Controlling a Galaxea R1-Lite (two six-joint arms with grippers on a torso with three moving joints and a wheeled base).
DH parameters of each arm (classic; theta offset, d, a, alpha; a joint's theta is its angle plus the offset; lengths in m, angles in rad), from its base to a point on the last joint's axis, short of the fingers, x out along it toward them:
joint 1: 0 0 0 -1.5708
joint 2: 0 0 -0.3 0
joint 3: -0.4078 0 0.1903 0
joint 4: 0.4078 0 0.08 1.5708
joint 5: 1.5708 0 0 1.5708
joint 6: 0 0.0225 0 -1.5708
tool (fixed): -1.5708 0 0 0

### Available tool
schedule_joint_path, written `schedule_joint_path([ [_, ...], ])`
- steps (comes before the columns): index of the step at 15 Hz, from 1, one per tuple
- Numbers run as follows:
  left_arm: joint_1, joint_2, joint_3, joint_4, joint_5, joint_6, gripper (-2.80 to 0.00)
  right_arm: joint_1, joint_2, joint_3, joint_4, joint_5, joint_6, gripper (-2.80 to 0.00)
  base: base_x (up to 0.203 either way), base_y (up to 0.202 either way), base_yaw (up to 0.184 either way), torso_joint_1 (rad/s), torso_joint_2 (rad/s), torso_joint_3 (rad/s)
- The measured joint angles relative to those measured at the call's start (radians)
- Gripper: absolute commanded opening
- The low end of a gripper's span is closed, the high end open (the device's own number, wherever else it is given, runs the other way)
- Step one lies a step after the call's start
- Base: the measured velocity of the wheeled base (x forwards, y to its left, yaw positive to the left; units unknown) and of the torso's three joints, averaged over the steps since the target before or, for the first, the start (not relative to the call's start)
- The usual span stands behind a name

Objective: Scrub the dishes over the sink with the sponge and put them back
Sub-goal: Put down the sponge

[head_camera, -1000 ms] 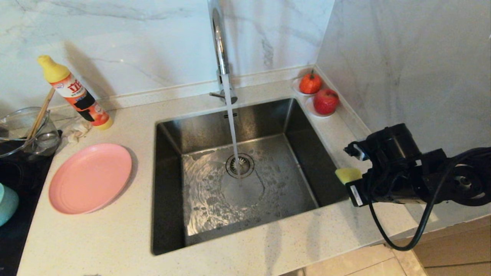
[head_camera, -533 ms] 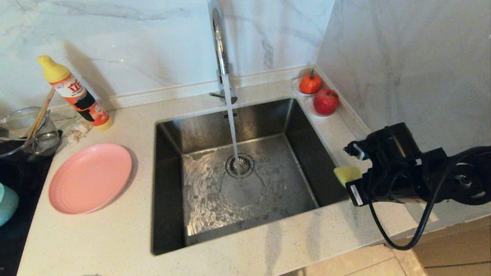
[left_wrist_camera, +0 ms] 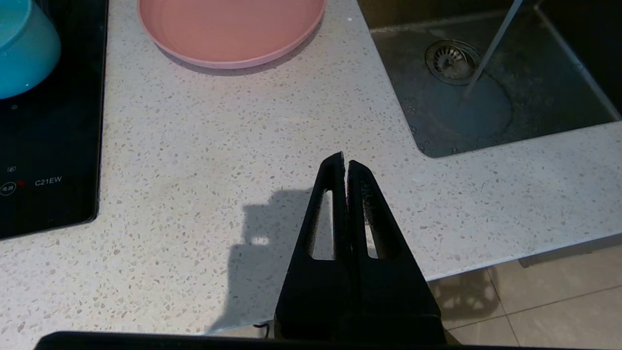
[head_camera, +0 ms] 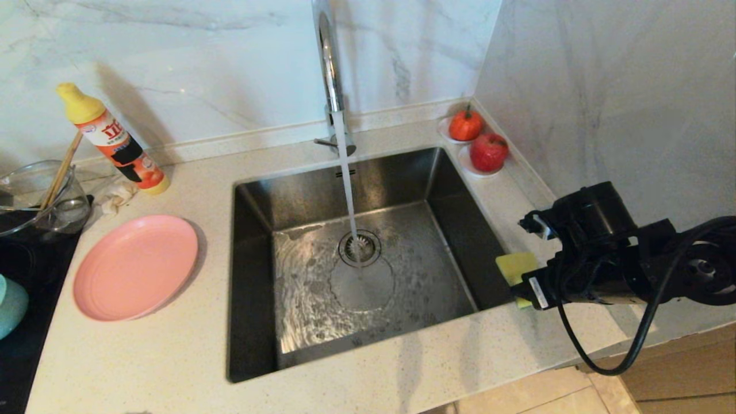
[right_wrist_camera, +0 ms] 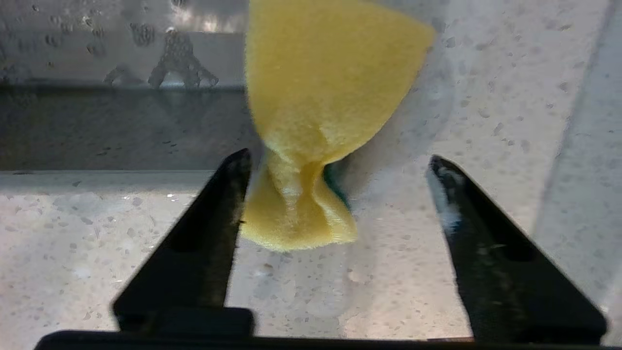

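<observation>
right gripper (right_wrist_camera: 335,165) has opened since a second ago, releasing the sponge (right_wrist_camera: 320,121) onto the table at the sink's (head_camera: 253,276) right rim, likely parking it. left gripper (left_wrist_camera: 346,167) closed, idle.

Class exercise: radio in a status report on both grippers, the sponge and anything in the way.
Right gripper open at sink's right rim, sponge between the jaws, pinch-creased. Left gripper shut, parked over counter. Tap running; nothing blocking.

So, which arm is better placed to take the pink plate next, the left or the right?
Probably the left. The left gripper is shut and empty over the counter, and the pink plate lies on its side of the sink. The right gripper, jaws open, is at the sponge across the basin.
</observation>
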Motion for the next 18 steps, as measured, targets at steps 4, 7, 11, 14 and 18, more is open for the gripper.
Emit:
schedule_joint_path([
  [4,0.0,0.0,0.0,-0.001,-0.001,0.0,-2.8,-0.029,-0.013,0.005,-0.001,-0.002,-0.027,0.0,0.0,0.0,0.0,0.0,0.0,0.0],
  [7,0.0,0.0,0.0,0.0,0.0,0.0,-2.8,-0.044,-0.021,0.003,0.0,0.0,-0.029,0.0,0.0,0.0,0.0,0.0,0.0,0.0],
  [11,0.0,0.0,0.0,0.0,0.0,0.0,-2.8,-0.036,-0.042,-0.001,0.012,0.004,-0.025,0.0,0.0,0.0,0.0,0.0,0.0,0.0],
  [14,0.0,0.0,0.0,0.0,0.0,0.0,-2.8,-0.031,-0.065,-0.002,0.028,0.006,-0.024,0.0,0.0,0.0,0.0,0.0,0.0,0.0],
  [18,0.0,0.0,0.0,0.0,0.0,0.0,-2.8,-0.013,-0.1,-0.015,0.046,0.015,-0.018,-2.8,0.0,0.0,0.0,0.0,0.0,0.0],
])
